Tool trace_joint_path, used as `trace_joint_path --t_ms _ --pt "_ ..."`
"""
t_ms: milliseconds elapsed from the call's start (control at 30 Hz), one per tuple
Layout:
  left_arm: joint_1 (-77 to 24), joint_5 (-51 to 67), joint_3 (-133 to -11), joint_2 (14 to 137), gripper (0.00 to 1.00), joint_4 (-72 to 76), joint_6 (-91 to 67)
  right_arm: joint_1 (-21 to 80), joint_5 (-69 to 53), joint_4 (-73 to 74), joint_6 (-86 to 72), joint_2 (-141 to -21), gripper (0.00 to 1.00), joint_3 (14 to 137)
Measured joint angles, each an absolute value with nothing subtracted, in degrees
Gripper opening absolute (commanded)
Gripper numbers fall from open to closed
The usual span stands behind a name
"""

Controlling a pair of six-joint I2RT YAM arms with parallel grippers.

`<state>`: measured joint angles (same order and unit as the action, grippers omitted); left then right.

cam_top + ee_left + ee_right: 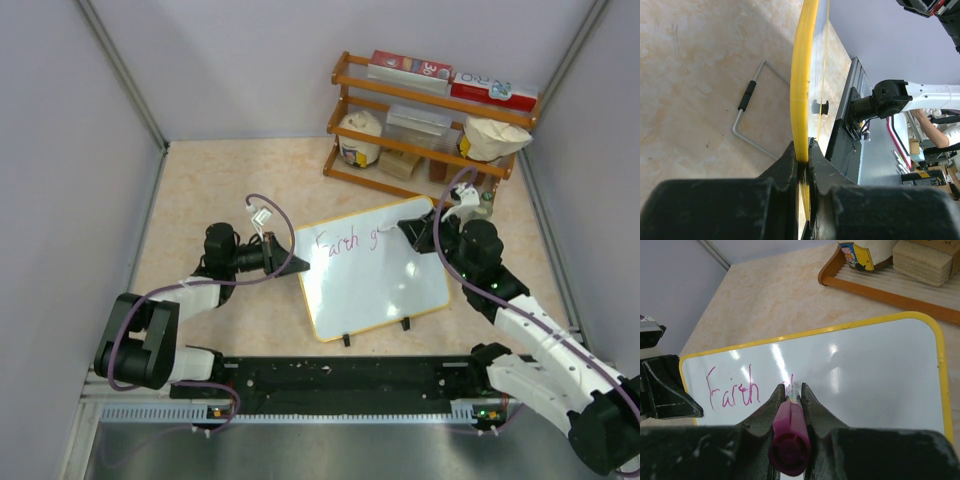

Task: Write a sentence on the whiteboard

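The whiteboard [385, 285] with its yellow frame lies mid-table, tilted. Pink writing, the sentence [335, 243], reads "Faith" plus a started letter; in the right wrist view the word [732, 390] sits left of the marker. My left gripper [300, 266] is shut on the board's left edge; the left wrist view shows the yellow frame [801, 95] pinched between its jaws. My right gripper [791, 389] is shut on a pink marker [789, 437], whose tip touches the whiteboard [870, 385] at the fresh stroke. In the top view that gripper [408, 231] is over the board's upper right.
A wooden rack [430, 120] at the back holds boxes, a jar and bags. A small bottle [486, 203] stands by the right arm. A bent wire stand with a black sleeve [747, 96] lies on the table beside the board. Walls enclose three sides.
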<state>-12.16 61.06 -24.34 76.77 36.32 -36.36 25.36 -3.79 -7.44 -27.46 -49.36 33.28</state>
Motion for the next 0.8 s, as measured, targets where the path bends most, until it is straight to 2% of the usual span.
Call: trace_joint_path --t_ms 800 --pt "-12.2 60.8 -24.3 76.8 0.0 36.0 -36.8 25.4 -2.6 -5.9 -27.4 -48.0 0.0 32.2"
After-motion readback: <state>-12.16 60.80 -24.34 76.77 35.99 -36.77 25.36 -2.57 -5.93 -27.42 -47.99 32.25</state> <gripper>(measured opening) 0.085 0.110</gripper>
